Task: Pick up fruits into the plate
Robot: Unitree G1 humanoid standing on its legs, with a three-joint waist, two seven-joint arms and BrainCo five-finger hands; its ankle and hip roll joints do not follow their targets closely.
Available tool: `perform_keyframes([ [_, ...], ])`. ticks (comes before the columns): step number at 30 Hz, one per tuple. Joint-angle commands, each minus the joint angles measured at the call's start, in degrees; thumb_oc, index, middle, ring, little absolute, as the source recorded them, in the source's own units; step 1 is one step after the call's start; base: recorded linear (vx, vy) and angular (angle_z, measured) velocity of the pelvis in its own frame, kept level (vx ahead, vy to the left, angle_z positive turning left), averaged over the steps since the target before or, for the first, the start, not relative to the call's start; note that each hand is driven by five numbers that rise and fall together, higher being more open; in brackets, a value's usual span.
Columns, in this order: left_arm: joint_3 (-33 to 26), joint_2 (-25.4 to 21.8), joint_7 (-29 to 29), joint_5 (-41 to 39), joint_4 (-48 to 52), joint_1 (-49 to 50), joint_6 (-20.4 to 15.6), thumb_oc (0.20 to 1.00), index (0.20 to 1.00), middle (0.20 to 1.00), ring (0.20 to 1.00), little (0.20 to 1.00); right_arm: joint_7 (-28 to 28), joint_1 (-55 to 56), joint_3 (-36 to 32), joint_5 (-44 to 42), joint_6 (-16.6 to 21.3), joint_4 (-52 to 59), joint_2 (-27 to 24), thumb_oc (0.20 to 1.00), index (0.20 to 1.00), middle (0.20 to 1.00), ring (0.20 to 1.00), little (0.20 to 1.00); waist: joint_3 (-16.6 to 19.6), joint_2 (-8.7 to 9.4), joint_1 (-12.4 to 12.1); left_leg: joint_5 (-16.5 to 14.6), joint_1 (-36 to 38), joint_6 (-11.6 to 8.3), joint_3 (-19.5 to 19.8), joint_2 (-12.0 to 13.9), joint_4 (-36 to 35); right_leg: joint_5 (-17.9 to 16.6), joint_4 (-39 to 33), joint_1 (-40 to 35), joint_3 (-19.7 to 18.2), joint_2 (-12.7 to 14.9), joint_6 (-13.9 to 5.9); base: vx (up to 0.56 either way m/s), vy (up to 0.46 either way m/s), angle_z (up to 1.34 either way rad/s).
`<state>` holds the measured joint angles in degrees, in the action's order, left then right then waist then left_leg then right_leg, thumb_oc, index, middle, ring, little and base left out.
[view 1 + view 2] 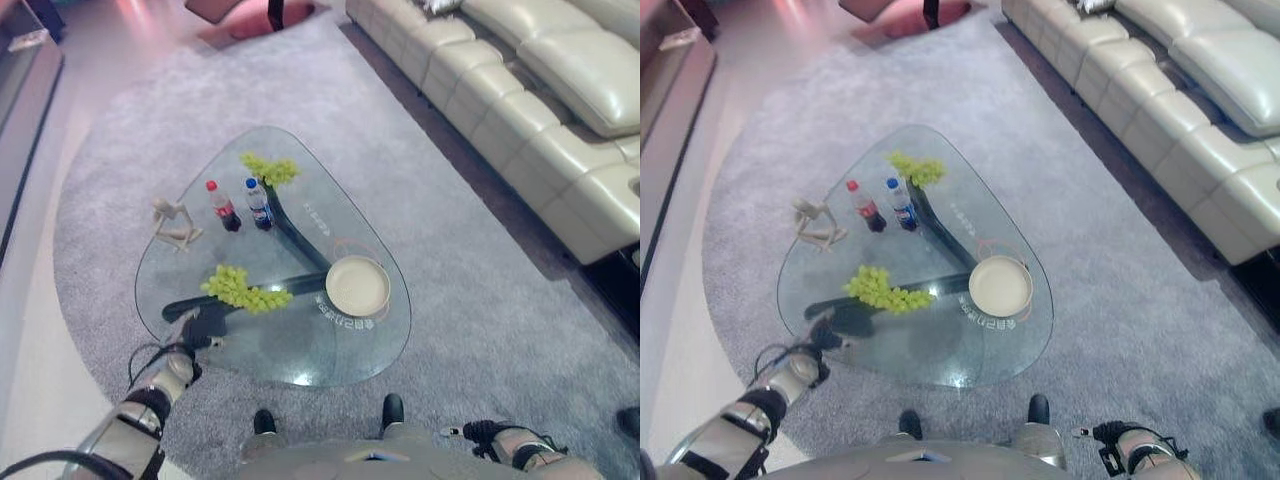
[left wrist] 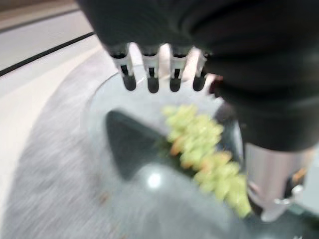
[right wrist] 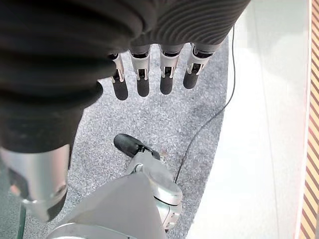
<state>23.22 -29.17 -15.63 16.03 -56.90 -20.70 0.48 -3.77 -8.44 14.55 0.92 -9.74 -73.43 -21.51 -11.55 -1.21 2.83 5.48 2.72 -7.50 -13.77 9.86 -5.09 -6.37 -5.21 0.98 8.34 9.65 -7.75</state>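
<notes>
A bunch of green grapes (image 1: 240, 288) lies on the near left part of the glass table (image 1: 310, 350). A second bunch (image 1: 270, 168) lies at the table's far side. The round cream plate (image 1: 357, 285) rests on the table's right part and has nothing in it. My left hand (image 1: 205, 325) hovers at the table's near left edge, just short of the near grapes (image 2: 199, 144), its fingers (image 2: 152, 69) straight and open, holding nothing. My right hand (image 3: 142, 74) hangs low beside my body over the carpet, open too.
Two small bottles, red-capped (image 1: 222, 205) and blue-capped (image 1: 259, 203), stand mid-table between the bunches. A wooden figure (image 1: 175, 225) stands at the table's left. A cream sofa (image 1: 520, 100) runs along the right. Grey carpet surrounds the table.
</notes>
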Motion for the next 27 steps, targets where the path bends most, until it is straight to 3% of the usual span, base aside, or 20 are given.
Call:
perform_keyframes([
  [1,2.28,-3.67,-3.19,6.79,0.44,-6.40,-2.71,1.000,1.000,1.000,1.000,1.000,1.64,-4.53,3.41,-2.21,1.62,-0.72,-1.79,1.000,1.000,1.000,1.000,1.000,-4.19,-0.15,0.53,-2.76,-2.80,3.59,2.50,-2.93,1.05,3.25,4.43,1.55,0.68,-0.15,-0.14,-0.11,0.022,-0.02],
  [8,8.23,-10.78,-4.57,17.66,1.47,-16.72,-5.84,1.000,1.000,1.000,1.000,1.000,1.79,-8.22,5.58,-4.63,3.42,2.43,-3.91,1.000,1.000,1.000,1.000,1.000,-9.02,0.14,1.70,-1.77,-6.84,3.23,1.81,-3.32,1.67,3.08,5.73,5.82,-0.16,-1.00,0.60,-0.10,0.009,-0.03],
  [14,12.59,-13.96,-9.13,22.89,-2.63,-26.53,-5.04,1.000,1.000,1.000,1.000,1.000,1.07,-13.27,7.09,-7.22,3.85,3.46,-5.94,1.000,1.000,1.000,1.000,1.000,-13.87,0.94,2.63,-1.16,-13.20,2.26,1.52,-2.97,5.48,3.19,9.12,11.92,-0.38,-1.81,1.40,-0.11,-0.025,-0.02],
  [18,13.95,-15.04,-13.57,29.39,-4.94,-29.97,-2.42,1.000,1.000,1.000,1.000,1.000,1.96,-14.96,7.72,-8.77,3.72,3.82,-6.51,1.000,1.000,1.000,1.000,1.000,-16.07,1.47,2.65,-1.06,-16.53,2.24,2.19,-3.48,6.63,3.03,10.38,15.40,-0.36,-2.41,1.73,-0.04,-0.036,-0.01],
  [20,13.49,-15.40,-19.27,32.28,-6.25,-30.66,2.02,1.000,1.000,1.000,1.000,1.000,2.76,-15.60,7.59,-9.38,3.97,3.94,-6.47,1.000,1.000,1.000,1.000,1.000,-17.09,2.09,2.62,-0.87,-17.94,2.22,2.66,-3.73,6.84,2.96,10.78,16.89,-0.50,-2.99,1.94,-0.03,-0.064,-0.01],
  [27,12.56,-15.51,-24.20,32.24,-9.93,-32.70,5.99,1.000,1.000,1.000,1.000,1.000,3.44,-18.37,7.84,-11.37,4.75,4.21,-7.50,1.000,1.000,1.000,1.000,1.000,-18.24,3.43,2.41,-0.38,-24.17,1.81,3.72,-4.02,9.62,3.16,13.70,22.67,-0.07,-3.80,2.61,-0.04,-0.043,0.01],
])
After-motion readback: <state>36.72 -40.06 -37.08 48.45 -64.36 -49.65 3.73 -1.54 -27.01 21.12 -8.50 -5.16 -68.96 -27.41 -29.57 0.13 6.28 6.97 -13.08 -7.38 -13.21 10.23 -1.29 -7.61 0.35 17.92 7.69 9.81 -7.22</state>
